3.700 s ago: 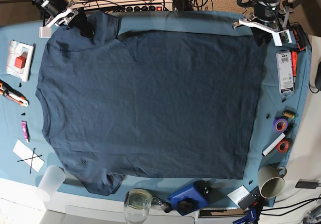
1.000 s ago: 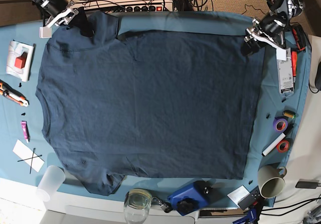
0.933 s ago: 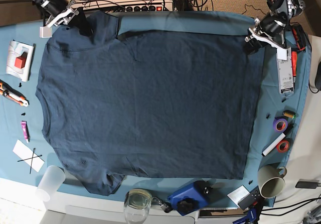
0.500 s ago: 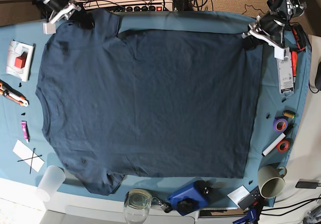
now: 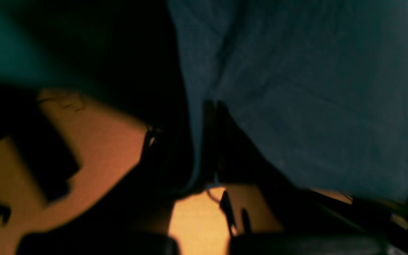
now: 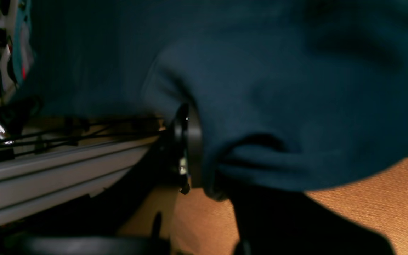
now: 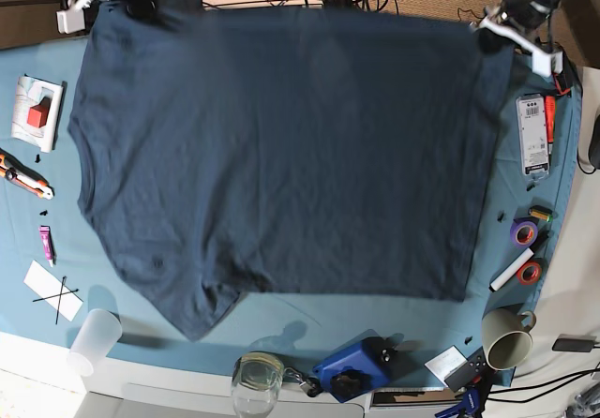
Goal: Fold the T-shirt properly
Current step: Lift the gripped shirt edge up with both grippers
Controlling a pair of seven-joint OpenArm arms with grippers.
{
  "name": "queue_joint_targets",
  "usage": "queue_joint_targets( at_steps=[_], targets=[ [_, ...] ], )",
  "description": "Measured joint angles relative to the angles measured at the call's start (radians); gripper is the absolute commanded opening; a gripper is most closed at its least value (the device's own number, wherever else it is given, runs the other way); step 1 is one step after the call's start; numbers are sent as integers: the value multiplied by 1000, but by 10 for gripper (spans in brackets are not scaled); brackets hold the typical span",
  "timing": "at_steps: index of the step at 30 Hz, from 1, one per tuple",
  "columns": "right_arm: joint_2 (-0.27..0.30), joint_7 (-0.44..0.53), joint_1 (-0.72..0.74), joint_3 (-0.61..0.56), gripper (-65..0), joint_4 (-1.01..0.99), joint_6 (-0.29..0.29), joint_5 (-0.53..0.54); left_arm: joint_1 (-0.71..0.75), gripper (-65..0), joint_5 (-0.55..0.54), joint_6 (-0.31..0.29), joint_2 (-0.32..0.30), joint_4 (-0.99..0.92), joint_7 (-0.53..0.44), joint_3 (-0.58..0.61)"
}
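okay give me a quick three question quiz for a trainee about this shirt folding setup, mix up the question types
1. True or false: both grippers are shut on the large dark navy-blue cotton T-shirt.
2. Which corner does the left gripper hold in the base view? A) top right B) bottom left C) bottom right
3. Fill in: the right gripper grips the shirt near the top-left ____.

Key: 1 true; 2 A; 3 sleeve.
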Motion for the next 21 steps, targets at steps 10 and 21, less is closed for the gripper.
queue_joint_targets(
  at_steps=[10,21],
  targets=[
    [0,-12,3,15,-650,0,0,7,35,-650,-85,1,0,18,20,-14],
    [2,34,137,16,-650,0,0,-117,27,-650,-50,-3,-1,168,-66,-11]
  ],
)
